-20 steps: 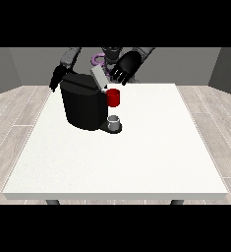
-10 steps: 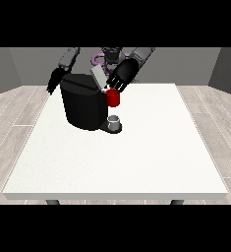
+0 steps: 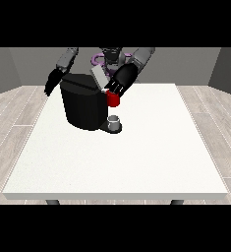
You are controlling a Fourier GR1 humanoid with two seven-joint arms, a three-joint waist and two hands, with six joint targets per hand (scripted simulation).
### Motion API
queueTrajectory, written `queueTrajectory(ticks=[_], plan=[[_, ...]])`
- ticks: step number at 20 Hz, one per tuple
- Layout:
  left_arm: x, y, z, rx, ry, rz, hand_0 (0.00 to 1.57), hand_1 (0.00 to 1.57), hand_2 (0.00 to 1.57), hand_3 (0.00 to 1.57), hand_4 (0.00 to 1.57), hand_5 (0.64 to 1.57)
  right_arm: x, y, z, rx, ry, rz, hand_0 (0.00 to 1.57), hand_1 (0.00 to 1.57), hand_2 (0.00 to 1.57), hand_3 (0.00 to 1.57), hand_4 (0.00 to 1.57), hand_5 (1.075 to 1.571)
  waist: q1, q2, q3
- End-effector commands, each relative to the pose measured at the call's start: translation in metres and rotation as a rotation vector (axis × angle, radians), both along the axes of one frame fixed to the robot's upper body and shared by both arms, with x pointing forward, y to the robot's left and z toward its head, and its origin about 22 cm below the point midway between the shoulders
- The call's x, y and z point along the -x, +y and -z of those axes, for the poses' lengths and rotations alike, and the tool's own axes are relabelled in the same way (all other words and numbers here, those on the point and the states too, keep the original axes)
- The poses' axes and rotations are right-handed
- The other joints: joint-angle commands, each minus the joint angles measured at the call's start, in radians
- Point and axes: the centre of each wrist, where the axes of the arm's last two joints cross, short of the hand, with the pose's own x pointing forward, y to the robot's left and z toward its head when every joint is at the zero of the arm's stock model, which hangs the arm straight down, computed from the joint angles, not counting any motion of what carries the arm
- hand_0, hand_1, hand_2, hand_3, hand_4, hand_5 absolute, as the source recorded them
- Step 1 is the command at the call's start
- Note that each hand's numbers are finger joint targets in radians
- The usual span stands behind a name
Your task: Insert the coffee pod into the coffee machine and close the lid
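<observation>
I see black hand at view's right [image 3: 122, 81] beside tilted grey lid [image 3: 99, 77] of black coffee machine [image 3: 83, 102]; grasp cannot tell. Lid probably stiff, light; push outer edge.

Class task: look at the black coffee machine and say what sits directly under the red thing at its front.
Under the red thing at the machine a small grey thing stands on the coffee machine's base. Whether it is the pod cannot be told. The hand at the view's right covers the area above.
</observation>
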Motion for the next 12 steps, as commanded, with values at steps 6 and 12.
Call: queueTrajectory(ticks=[6,12], plan=[[-0.003,-0.021,0.002,0.003,-0.022,0.023,1.22,1.22,1.26,1.21,0.38,1.571,-0.01,-0.003,-0.009,-0.012,0.007,0.03,0.0,0.0,0.0,0.0,0.0,1.571,0.025,-0.009,-0.0003],[-0.001,-0.024,-0.011,0.004,-0.097,0.019,1.2,1.2,1.22,1.18,0.36,1.571,-0.008,-0.011,0.004,-0.02,-0.017,0.043,0.0,0.0,0.0,0.0,0.0,1.571,0.021,0.023,0.0002]])
